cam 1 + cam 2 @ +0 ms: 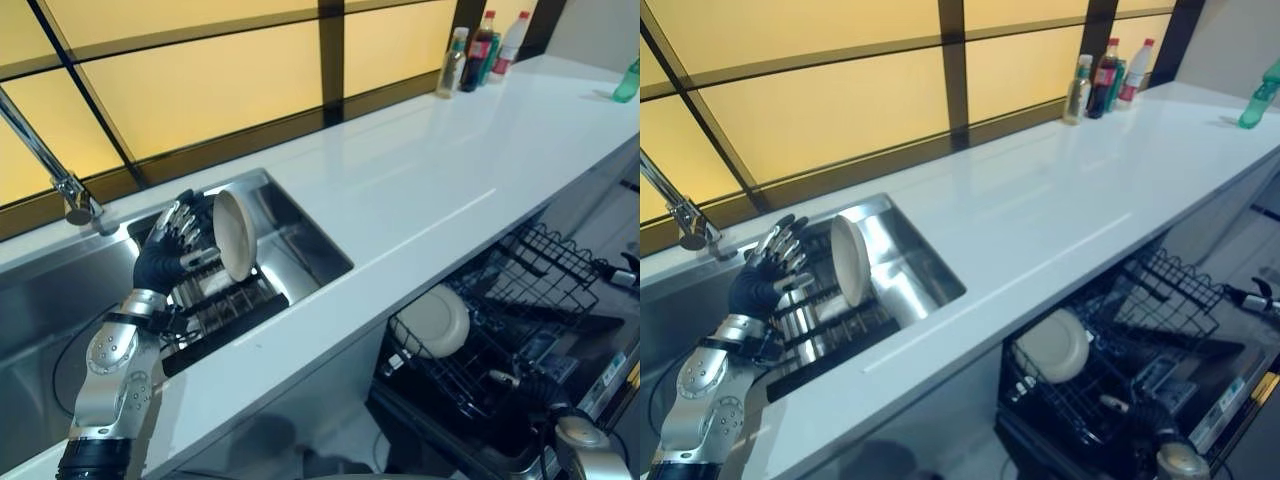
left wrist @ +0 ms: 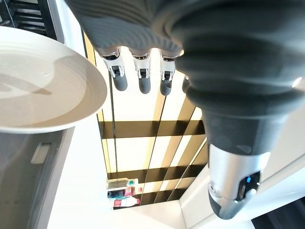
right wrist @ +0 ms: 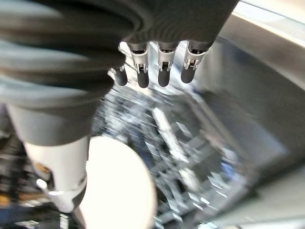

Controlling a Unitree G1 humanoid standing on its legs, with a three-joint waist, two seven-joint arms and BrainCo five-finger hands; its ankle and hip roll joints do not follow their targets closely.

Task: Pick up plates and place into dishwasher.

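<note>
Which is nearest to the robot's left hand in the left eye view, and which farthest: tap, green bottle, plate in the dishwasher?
From the left hand:
1. Tap, just behind it, at the sink's back edge.
2. Plate in the dishwasher, below the counter.
3. Green bottle, at the counter's far end.

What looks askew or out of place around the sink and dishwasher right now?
Nothing spilled or broken. The plate stands on edge over the sink rack, beside the left hand. Another plate sits tilted in the open dishwasher rack, as expected.
</note>
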